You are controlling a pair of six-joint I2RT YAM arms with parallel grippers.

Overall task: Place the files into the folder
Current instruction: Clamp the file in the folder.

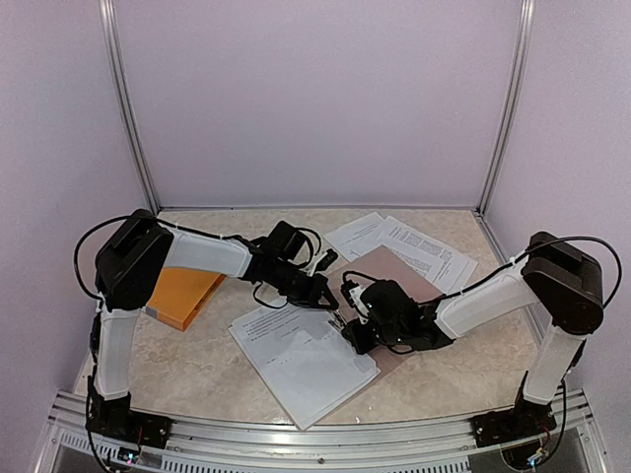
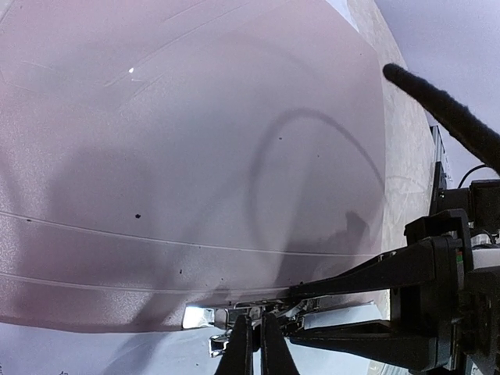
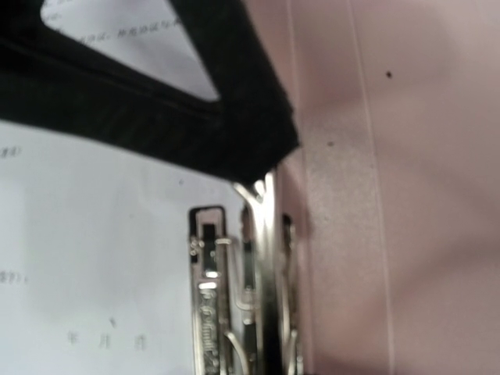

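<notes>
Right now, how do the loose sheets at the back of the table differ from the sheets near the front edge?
The back sheets lie fanned out and overlapping; the front sheets sit in one fairly squared pile. The back sheets lie along the pink folder's far side; the front sheets lie beside its metal clip. Both are white, flat, and printed with black text.

Soft, even light from overhead — the room is bright. Across the pink folder (image 2: 195,117) a curved shadow loops toward 3 o'clock, with one small glint at 11. The right wrist view is blurred — the metal clip (image 3: 234,297) and the print on the files (image 3: 94,258) smeared.
</notes>
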